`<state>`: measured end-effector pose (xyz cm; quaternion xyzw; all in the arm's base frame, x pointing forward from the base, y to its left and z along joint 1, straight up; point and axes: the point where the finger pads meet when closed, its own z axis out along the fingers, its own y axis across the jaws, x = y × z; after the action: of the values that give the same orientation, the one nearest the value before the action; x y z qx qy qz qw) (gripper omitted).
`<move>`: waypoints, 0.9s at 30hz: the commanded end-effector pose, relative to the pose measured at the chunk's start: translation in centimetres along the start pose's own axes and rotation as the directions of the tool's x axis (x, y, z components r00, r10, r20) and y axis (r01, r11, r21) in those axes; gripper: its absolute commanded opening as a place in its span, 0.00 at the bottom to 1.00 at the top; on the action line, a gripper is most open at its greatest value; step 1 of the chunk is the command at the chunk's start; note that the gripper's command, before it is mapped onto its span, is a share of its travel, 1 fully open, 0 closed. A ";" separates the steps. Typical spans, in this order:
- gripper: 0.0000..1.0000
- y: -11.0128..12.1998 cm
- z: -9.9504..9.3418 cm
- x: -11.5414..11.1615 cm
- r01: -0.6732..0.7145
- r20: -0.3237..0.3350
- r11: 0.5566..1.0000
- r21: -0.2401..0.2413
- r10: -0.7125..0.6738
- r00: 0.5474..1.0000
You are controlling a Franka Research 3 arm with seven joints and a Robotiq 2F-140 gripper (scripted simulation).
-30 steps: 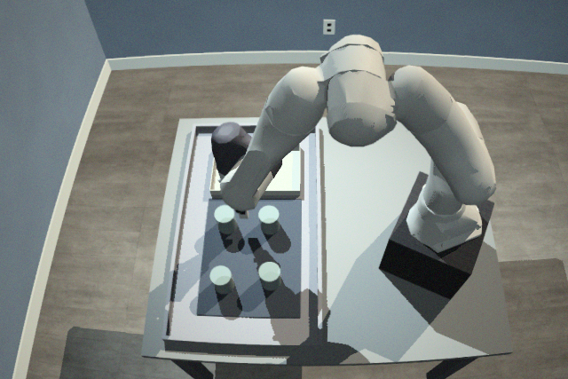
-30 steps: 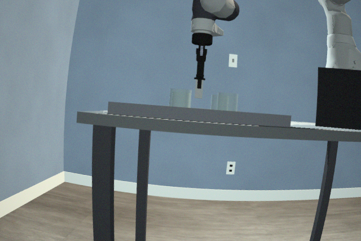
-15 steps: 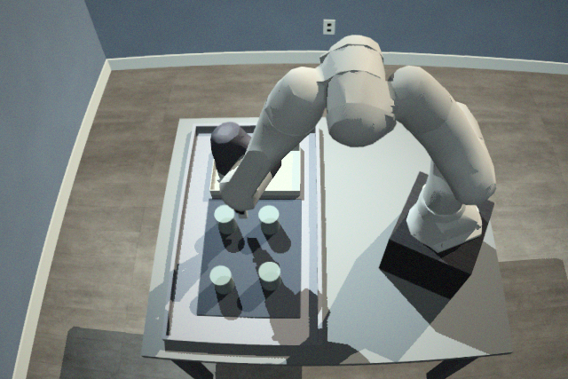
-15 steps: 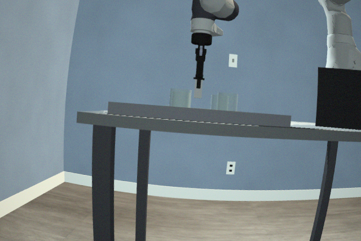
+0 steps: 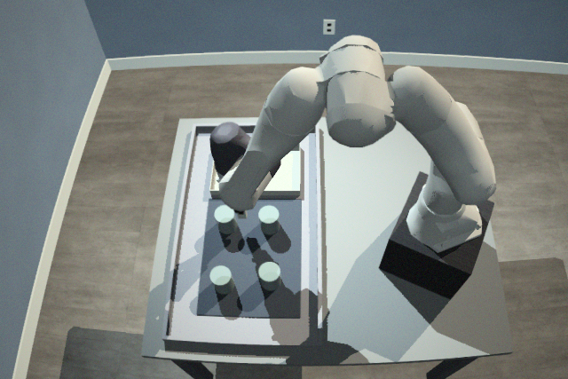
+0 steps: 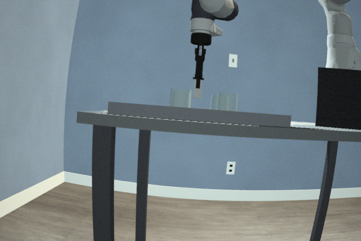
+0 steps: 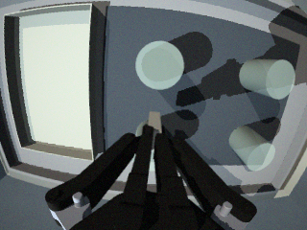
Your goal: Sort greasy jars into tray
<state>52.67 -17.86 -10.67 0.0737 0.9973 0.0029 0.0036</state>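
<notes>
Four pale green glass jars stand mouth down on the dark mat (image 5: pixel 284 209) (image 7: pixel 125 29). Nearest the tray (image 5: pixel 288 173) (image 7: pixel 58 86) are the left jar (image 5: pixel 224 217) and the right jar (image 5: pixel 268 217) (image 7: pixel 159 65); the fingers hide most of the left one in the wrist view. Farther from it stand another left jar (image 5: pixel 221 278) (image 7: pixel 256 153) and another right jar (image 5: pixel 269 273) (image 7: pixel 275 79). My gripper (image 5: pixel 241 214) (image 6: pixel 197 92) (image 7: pixel 153 120) is shut on a small pale block, its tips between the two jars nearest the tray, closer to the left one. Whether it touches that jar is hidden.
A low raised rim (image 5: pixel 183 209) (image 6: pixel 198 113) runs round the area holding mat and tray. My arm covers part of the tray in the top view. The black base block (image 5: pixel 422 264) (image 6: pixel 335 98) of the arm stands to the right.
</notes>
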 end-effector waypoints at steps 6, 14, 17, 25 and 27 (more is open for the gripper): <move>0.00 0.0 0.1 -0.1 0.004 -0.003 1.000 0.000 -0.004 1.000; 0.00 0.0 0.1 -0.1 0.004 -0.003 1.000 0.000 -0.004 1.000; 0.00 0.0 0.1 -0.2 0.004 -0.003 1.000 0.000 -0.004 1.000; 0.00 0.0 0.1 -0.3 0.004 -0.003 1.000 0.000 -0.004 1.000; 0.00 0.0 0.1 -0.3 0.004 -0.003 1.000 0.000 -0.004 1.000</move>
<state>52.98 -17.86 -10.69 0.0728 0.9973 0.0036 0.0037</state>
